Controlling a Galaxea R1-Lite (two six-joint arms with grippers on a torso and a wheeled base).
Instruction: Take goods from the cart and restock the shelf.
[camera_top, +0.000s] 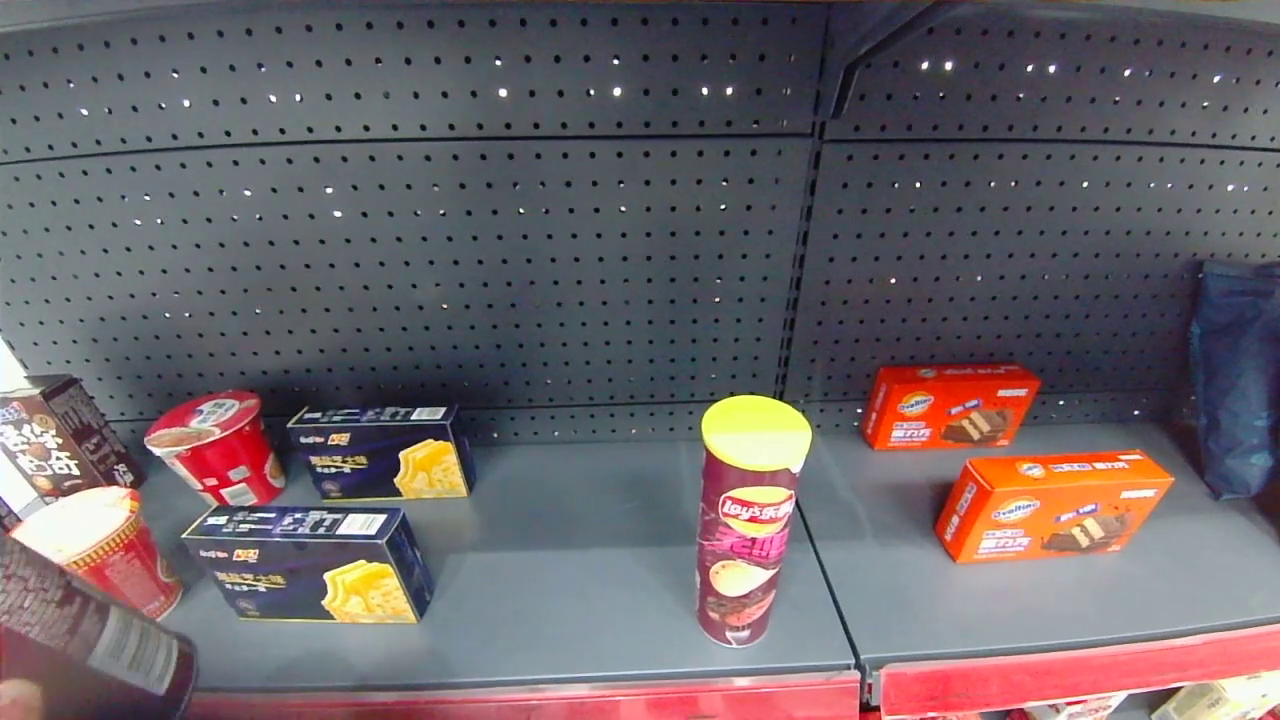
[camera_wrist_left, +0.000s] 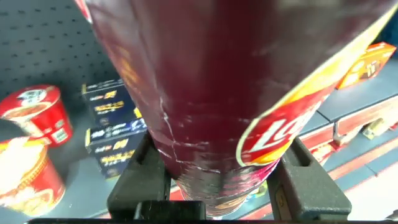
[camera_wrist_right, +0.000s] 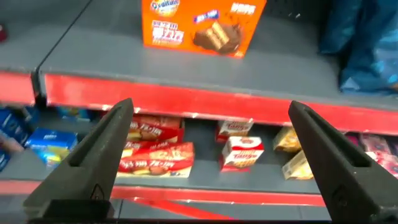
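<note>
My left gripper (camera_wrist_left: 224, 186) is shut on a maroon chip can (camera_wrist_left: 211, 93), its fingers (camera_wrist_left: 140, 180) pressing both sides of the tube. The same can (camera_top: 90, 640) shows at the bottom left corner of the head view, in front of the shelf's left end. A second maroon chip can with a yellow lid (camera_top: 752, 520) stands upright near the middle of the grey shelf (camera_top: 580, 580). My right gripper (camera_wrist_right: 211, 111) is open with nothing between its fingers, held in front of the shelf's red front edge (camera_wrist_right: 186, 99), below an orange box (camera_wrist_right: 202, 23).
On the shelf's left part lie two blue boxes (camera_top: 382, 452) (camera_top: 310, 562), two red cups (camera_top: 218, 448) (camera_top: 100, 550) and a dark box (camera_top: 60, 440). Two orange boxes (camera_top: 948, 405) (camera_top: 1052, 505) and a blue bag (camera_top: 1235, 380) sit right. The lower shelf holds small packs (camera_wrist_right: 155, 152).
</note>
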